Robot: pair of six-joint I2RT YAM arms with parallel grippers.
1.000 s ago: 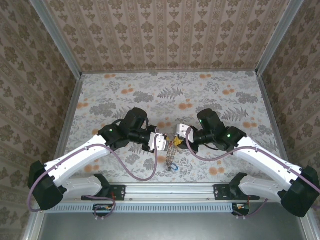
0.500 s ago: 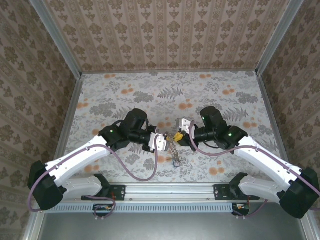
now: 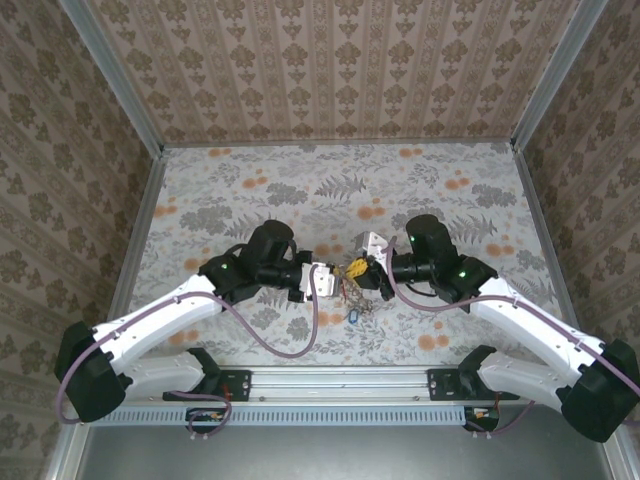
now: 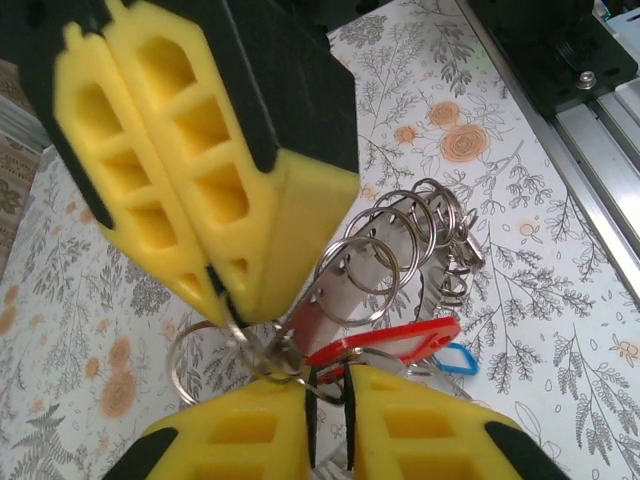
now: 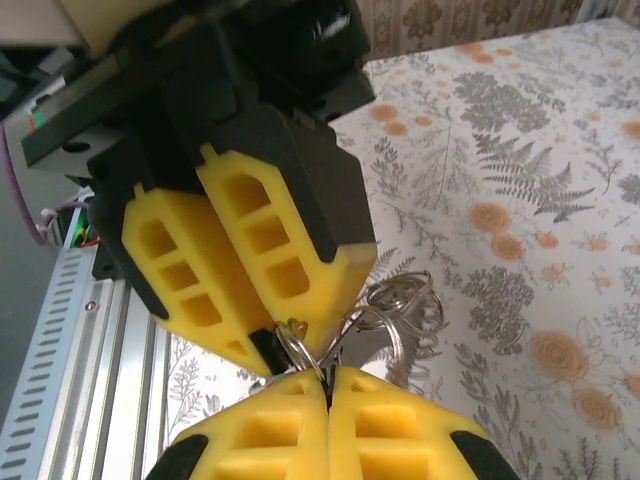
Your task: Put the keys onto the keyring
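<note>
Keyring [image 4: 400, 240], a bunch of wire loops, hangs between the opposed fingertips and trails toward the near rail [image 3: 340, 378]. Red and blue keys [image 4: 385, 345] hang with it. Right gripper [image 5: 328, 385] is clamped on one loop. Left gripper [image 4: 328, 395] stands slightly parted with loops in the gap; grip unconfirmed. Both are equally near. Floral table [image 3: 250, 190] and papered walls [image 3: 330, 70] leave ample room.

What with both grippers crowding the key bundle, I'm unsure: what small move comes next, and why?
Probably draw the left gripper back slightly: its fingers stand parted around the rings, while the right gripper is shut on one of them.
</note>
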